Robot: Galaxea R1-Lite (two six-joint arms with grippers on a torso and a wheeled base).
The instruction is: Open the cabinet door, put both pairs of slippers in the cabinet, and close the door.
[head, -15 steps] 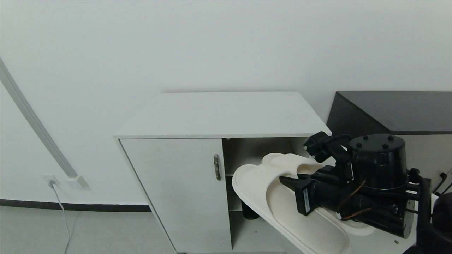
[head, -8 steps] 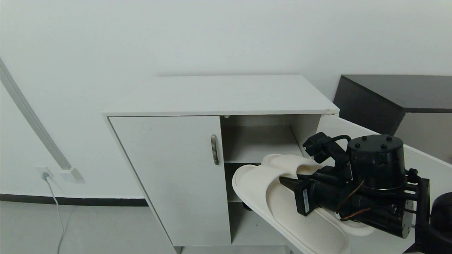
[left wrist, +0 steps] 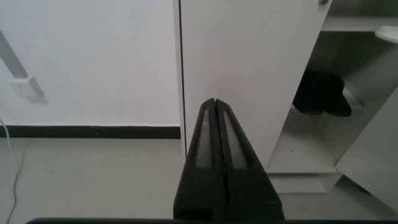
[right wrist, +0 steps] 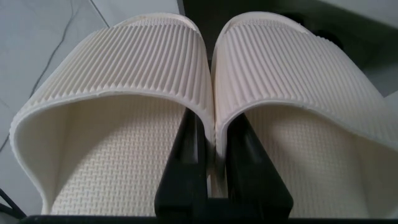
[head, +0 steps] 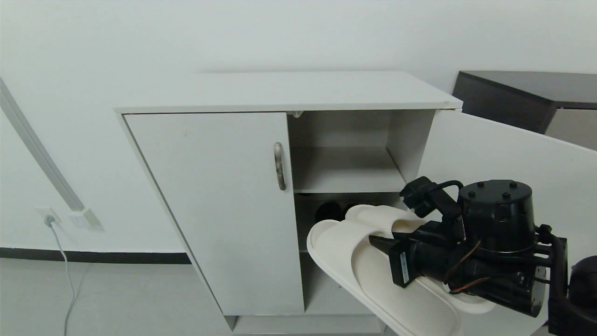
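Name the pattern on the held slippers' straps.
Cream slippers, fine parallel ribs; clearest in right wrist view.

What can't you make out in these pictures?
Head view: dark slippers in the cabinet, mostly hidden behind the white slippers.
Head view: its open door, cut off by the right edge.
Right wrist view: right pincer tips, hidden under the slippers' straps.

Right gripper (right wrist: 211,171) has its two black fingers (right wrist: 181,168) pinched on the inner strap edges of a pair of cream slippers (right wrist: 118,93). The slippers sit side by side and touching, ribbed straps up, toes pointing away. Pale grey floor (right wrist: 31,37) shows at the left.
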